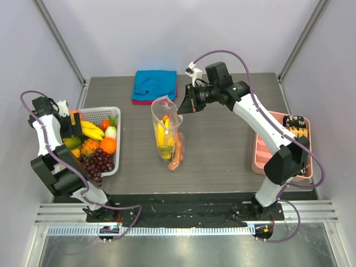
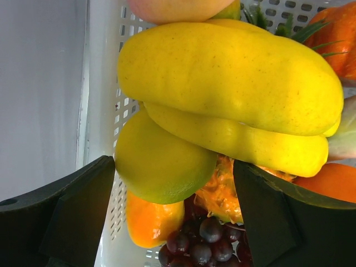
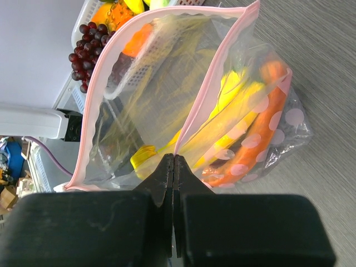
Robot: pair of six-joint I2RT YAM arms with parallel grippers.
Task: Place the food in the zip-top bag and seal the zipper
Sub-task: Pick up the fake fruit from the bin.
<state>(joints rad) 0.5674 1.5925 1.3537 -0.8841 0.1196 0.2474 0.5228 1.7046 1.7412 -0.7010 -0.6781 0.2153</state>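
At the middle of the table (image 1: 222, 150), the zip-top bag (image 1: 166, 129) was held by its mouth edge, the pink zipper (image 3: 219, 72) strip pinched between the closed fingers of the right gripper (image 3: 173, 167), the mouth standing open. Yellow banana pieces (image 3: 239, 119) and a carrot (image 3: 271, 78) were seen inside it. Over the white basket (image 1: 114, 111), the left gripper (image 2: 173, 167) was poised with jaws spread wide either side of yellow fruit (image 2: 222, 78), nothing gripped. Grapes (image 1: 99, 162) and an orange (image 1: 108, 145) lay in that basket.
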